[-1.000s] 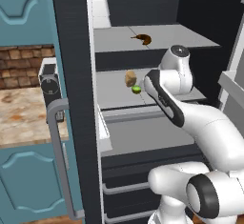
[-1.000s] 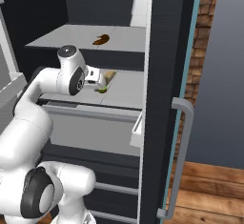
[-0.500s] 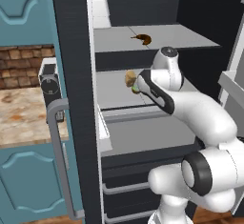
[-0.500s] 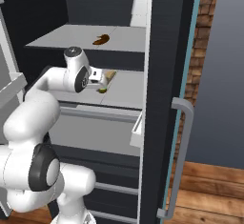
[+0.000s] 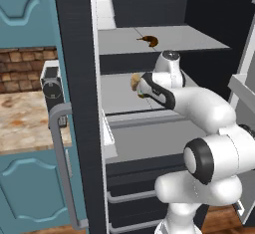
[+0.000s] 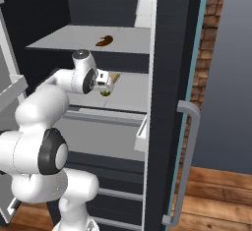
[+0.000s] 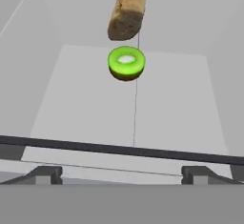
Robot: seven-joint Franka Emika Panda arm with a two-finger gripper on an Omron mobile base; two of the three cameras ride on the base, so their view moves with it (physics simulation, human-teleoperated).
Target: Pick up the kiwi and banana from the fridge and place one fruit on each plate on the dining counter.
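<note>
Fingers (image 7: 45, 174) spread wide and empty, aimed at kiwi (image 7: 126, 63) on fridge (image 6: 128, 90) shelf below 1 tan lump (image 7: 127, 9); reaching step, likely needing further advance before closing.

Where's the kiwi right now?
The kiwi lies on the fridge's middle shelf, centred in the hand view just in front of a tan lumpy item. The banana sits one shelf higher.
</note>
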